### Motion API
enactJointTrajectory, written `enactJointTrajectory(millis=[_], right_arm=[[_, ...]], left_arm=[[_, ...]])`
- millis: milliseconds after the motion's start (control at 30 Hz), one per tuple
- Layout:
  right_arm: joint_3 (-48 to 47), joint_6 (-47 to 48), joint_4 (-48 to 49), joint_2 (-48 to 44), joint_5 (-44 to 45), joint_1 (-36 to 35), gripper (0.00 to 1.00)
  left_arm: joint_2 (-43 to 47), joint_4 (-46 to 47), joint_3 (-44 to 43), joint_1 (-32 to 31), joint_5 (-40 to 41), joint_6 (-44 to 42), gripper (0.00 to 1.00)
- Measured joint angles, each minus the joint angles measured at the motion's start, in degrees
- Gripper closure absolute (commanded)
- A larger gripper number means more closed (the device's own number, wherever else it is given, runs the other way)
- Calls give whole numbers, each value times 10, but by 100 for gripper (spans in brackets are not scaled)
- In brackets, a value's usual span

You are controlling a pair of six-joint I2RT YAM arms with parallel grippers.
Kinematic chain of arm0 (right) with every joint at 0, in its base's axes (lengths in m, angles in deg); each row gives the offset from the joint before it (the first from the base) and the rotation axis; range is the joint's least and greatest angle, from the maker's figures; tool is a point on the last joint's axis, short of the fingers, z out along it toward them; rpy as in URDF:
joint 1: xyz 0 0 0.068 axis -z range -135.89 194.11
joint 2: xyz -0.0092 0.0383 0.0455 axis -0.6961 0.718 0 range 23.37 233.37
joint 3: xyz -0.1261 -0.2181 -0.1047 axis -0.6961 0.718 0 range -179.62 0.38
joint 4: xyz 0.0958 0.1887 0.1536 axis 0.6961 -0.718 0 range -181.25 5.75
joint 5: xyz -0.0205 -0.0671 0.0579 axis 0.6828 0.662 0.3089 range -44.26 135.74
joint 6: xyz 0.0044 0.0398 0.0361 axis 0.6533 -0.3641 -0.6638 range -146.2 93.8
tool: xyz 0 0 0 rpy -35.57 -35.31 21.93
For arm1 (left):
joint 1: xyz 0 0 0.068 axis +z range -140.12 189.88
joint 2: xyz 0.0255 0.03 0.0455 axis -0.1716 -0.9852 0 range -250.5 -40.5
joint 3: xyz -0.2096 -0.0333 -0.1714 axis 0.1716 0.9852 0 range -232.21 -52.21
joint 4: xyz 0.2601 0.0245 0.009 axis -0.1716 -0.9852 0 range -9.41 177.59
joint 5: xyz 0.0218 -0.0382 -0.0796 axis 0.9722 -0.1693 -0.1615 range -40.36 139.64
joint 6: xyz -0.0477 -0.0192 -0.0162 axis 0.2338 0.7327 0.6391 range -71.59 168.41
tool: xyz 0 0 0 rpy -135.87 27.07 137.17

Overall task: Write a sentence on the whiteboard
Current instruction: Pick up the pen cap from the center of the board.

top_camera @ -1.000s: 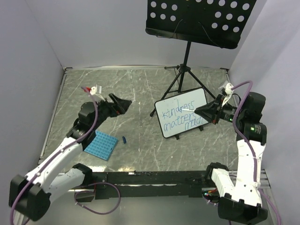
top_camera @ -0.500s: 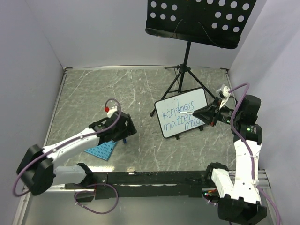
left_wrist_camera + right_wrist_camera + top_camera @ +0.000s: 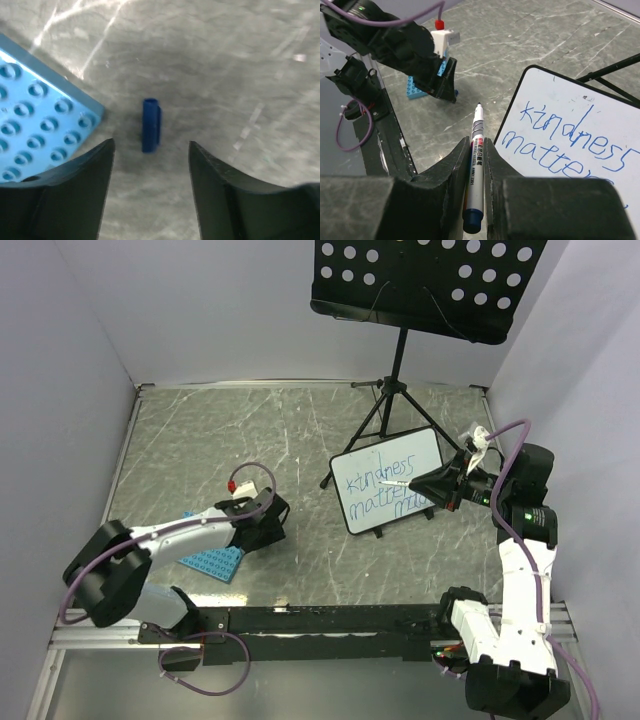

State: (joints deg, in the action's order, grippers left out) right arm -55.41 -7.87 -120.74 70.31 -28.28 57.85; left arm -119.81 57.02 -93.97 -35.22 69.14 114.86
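**Top external view.** The whiteboard [image 3: 388, 480] stands tilted on the grey veined table [image 3: 250, 430], just in front of the music stand [image 3: 400, 350]. Left of the whiteboard there is broad open surface, bounded by pale walls. The sentence [image 3: 378, 483] is written on it in blue script. The right gripper [image 3: 420, 480] reaches in level from the whiteboard's right edge, with a marker [image 3: 398, 482] over the board face. Whether the marker touches the board cannot be told. The left gripper [image 3: 264, 530] is low, well left of the whiteboard, beside a blue studded plate [image 3: 213, 562].

**Left wrist view.** The jaws stand apart. A small blue cap [image 3: 151, 125] lies between them, touching neither.

**Right wrist view.** The jaws are clamped on the marker. "kindness matters" is legible.
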Motion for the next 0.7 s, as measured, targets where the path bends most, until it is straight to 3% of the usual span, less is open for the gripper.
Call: enactJointTrajectory(millis=[233, 433, 600, 700], right_arm=[[0, 2, 0, 0, 0, -1, 100], [0, 2, 0, -1, 0, -1, 100], [0, 3, 0, -1, 0, -1, 100], [0, 4, -1, -1, 0, -1, 100]], left_arm=[[-58, -3, -31, -1, 19, -14, 45], [-57, 12, -23, 5, 18, -29, 61], [-52, 20, -14, 15, 18, -53, 80], [-64, 20, -24, 18, 17, -75, 83]])
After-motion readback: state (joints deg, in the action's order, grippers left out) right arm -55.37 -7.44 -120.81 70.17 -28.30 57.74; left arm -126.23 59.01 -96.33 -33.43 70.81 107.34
